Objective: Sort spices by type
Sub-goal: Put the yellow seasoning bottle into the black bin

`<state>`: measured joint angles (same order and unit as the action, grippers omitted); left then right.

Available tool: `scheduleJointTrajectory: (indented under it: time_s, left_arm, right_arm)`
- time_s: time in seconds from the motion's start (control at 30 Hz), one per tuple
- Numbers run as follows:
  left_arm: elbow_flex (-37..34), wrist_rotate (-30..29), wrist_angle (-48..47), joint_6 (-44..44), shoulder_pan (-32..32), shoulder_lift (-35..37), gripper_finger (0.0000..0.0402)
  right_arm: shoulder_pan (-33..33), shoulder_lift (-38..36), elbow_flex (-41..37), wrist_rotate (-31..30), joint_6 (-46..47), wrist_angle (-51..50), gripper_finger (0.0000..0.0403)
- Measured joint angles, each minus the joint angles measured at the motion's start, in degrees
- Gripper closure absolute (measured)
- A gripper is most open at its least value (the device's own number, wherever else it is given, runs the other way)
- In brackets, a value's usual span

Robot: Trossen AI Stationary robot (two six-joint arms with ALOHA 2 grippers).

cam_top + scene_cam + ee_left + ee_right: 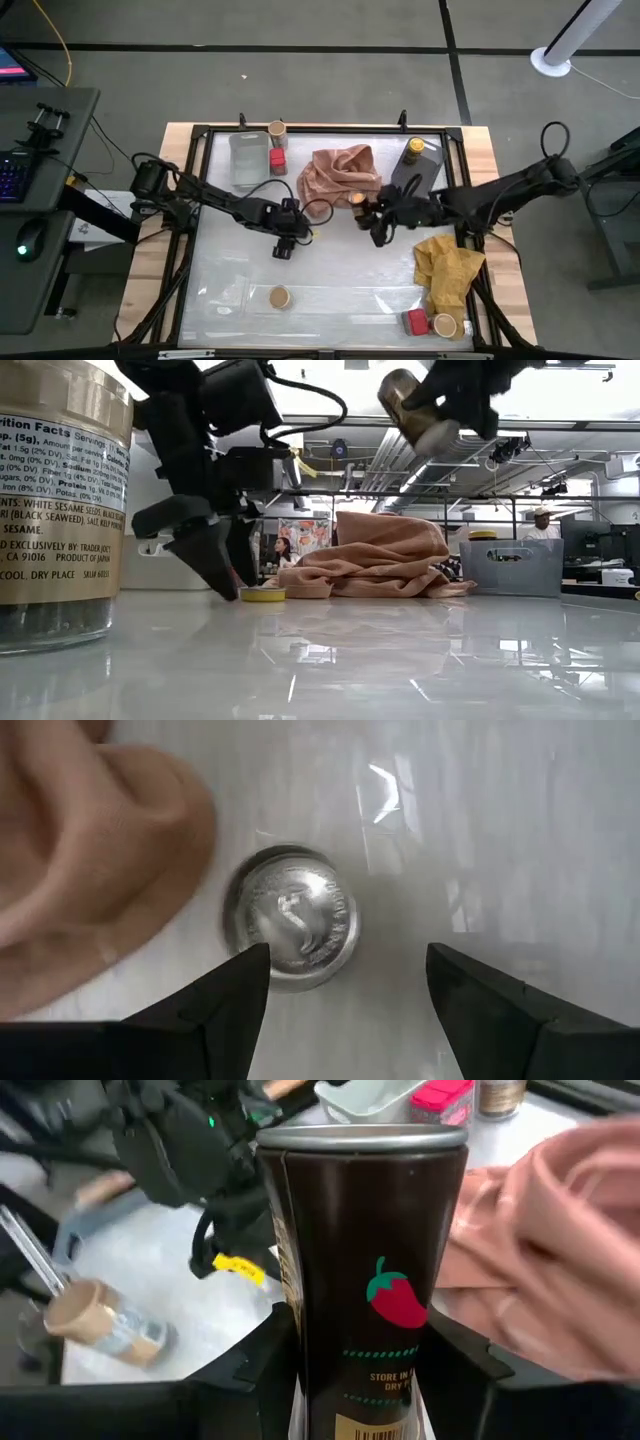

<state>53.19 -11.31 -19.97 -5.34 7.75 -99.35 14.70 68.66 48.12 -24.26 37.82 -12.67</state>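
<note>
The right gripper [372,222] is above the middle of the table, just beside the pink cloth [340,172]. Its fingers are clamped on a dark spice jar [365,1280] bearing a red chili pepper mark. In the low view this jar [418,408] hangs tilted, clear of the table surface.

The left gripper [284,243] is near the table centre, to the left of the right gripper. Its fingers [225,1005] stand apart with nothing between them. In the left wrist view a round silvery object [295,915], possibly a lid or a jar seen end-on, lies on the table beyond the fingertips and beside the pink cloth; its identity cannot be confirmed.

Positions of the other spice containers, high view:
- A tan-lidded jar [278,130] and a red box [277,159] sit at the far edge, beside the clear tray [247,160].
- A yellow-lidded jar [413,149] sits at the grey tray [415,172].
- A second tan-lidded jar [279,296] stands alone near the front edge.
- A second red box [416,322] and a third tan-lidded jar [444,325] sit at the front right, next to the yellow cloth [447,270].
</note>
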Motion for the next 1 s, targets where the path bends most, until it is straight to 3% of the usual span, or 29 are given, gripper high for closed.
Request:
scheduleJointTrajectory:
  time_s: [0.17,0.3,0.67,0.83,1.0]
  left_arm:
    - [0.06,0.1,0.1,0.35,0.02,3.47,0.0147]
    - [0.06,0.21,-0.1,0.66,0.02,8.1,0.0147]
    - [0.06,-1.48,5.9,6.08,0.0,20.67,0.0147]
    - [0.06,-1.53,12.81,9.25,0.15,19.34,0.0147]
    - [0.06,-1.51,23.04,12.25,0.24,13.71,0.0147]
  right_arm:
    - [2.49,2.97,-12.6,-7.45,5.75,21.61,0.0243]
    - [3.47,7.67,-16.34,-11.54,8.66,26.26,0.0243]
    - [3.29,25.78,-13.57,-12.39,-1.04,36.46,0.0243]
    - [3.3,33.0,-11.66,-13.0,-2.26,42.97,0.0243]
    - [3.3,38.48,-8.13,-14.41,-4.47,47.13,0.0237]
